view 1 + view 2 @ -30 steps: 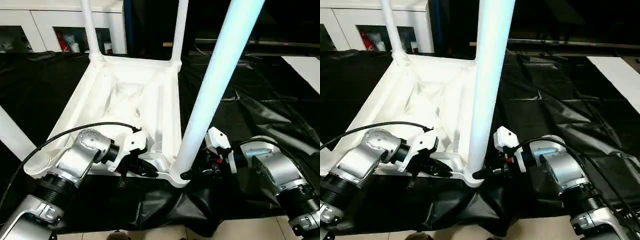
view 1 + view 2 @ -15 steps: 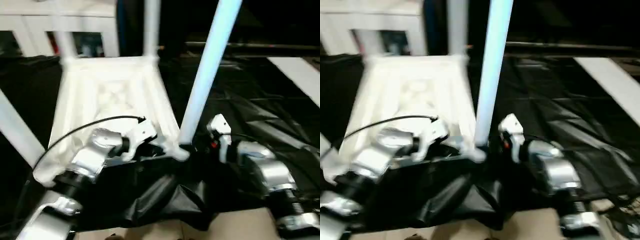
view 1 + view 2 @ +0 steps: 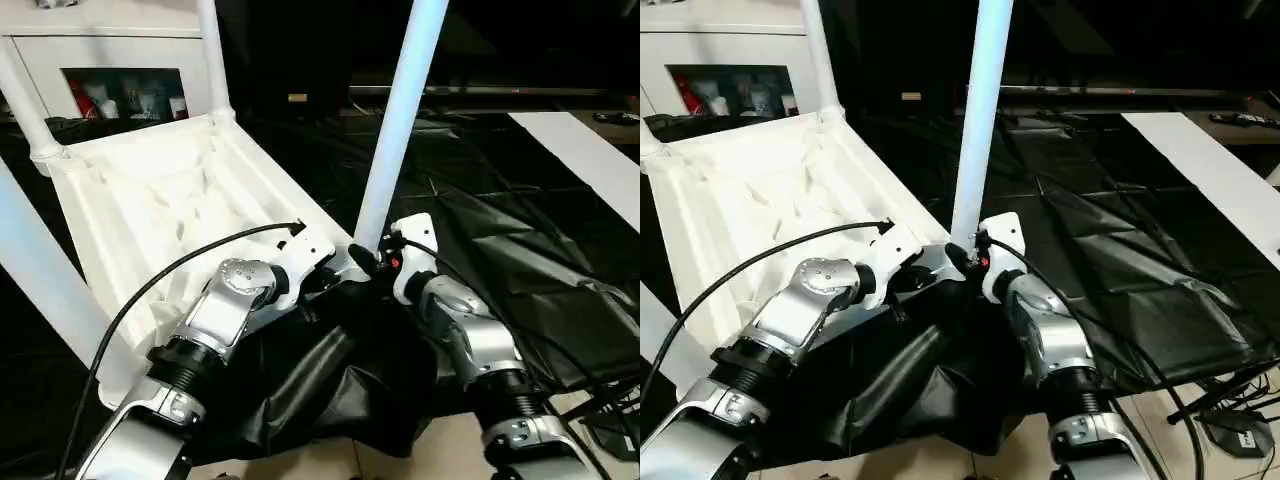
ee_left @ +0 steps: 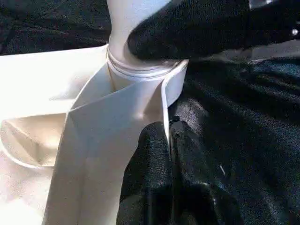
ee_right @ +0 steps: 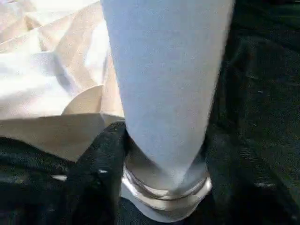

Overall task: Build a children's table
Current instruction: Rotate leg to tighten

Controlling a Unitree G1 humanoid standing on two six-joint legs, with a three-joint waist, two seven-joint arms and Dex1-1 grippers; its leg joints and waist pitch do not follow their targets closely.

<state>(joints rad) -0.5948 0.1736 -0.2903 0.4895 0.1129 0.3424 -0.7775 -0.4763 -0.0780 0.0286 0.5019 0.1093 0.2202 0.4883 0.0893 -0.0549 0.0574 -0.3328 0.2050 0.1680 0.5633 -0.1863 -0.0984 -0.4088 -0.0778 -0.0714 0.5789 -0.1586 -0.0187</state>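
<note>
The children's table lies upside down on black cloth, its white ribbed top (image 3: 150, 200) carrying upright white legs. The near right leg (image 3: 400, 120) stands in its round corner socket (image 5: 164, 197). My right gripper (image 5: 164, 154) is shut on this leg just above the socket, with one black finger (image 5: 98, 178) against the collar. My left gripper (image 4: 168, 136) is shut on the thin rim of the table top (image 4: 117, 117) beside that same corner. In the left eye view both grippers meet at that corner, the left gripper (image 3: 318, 283) and the right gripper (image 3: 366, 262).
More legs (image 3: 50, 280) rise at the far corner (image 3: 214, 60), the left corner (image 3: 20, 95) and near my left arm. A white cabinet (image 3: 120, 40) stands behind. Crumpled black cloth (image 3: 500, 230) covers the work table; a white board (image 3: 590, 150) lies at right. A black cable (image 3: 150, 290) loops over my left forearm.
The table top has turned, its far end swinging to the left, while both grippers stay at the near right corner. The whole view has also shifted.
</note>
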